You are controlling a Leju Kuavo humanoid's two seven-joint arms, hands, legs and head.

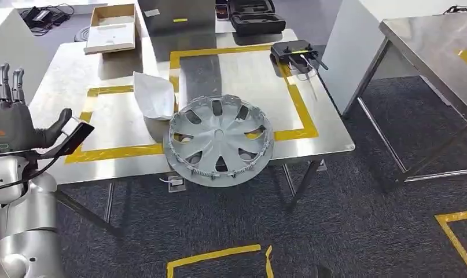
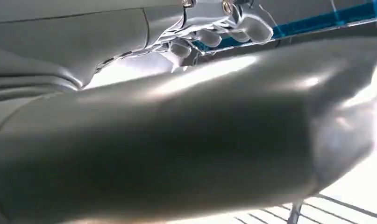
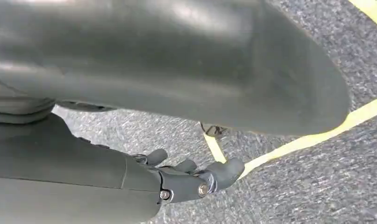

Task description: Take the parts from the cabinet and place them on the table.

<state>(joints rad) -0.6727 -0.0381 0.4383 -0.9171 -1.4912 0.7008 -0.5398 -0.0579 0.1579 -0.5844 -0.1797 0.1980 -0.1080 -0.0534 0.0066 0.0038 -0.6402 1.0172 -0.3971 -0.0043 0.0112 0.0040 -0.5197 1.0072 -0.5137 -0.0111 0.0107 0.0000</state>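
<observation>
A silver plastic wheel cover point(image 1: 218, 139) lay face down at the steel bench's point(image 1: 326, 139) front edge, overhanging it. It looked light, stiff and thin, best taken by the rim. The left hand point(image 1: 12, 121) was raised, open, empty; the right hand point(image 3: 195, 179) hung loosely curled, empty.

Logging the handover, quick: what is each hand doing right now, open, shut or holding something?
Left hand: open, raised beside the table, fingers upright, holding nothing.
Right hand: fingers curled in over the carpet, nothing in them.
</observation>
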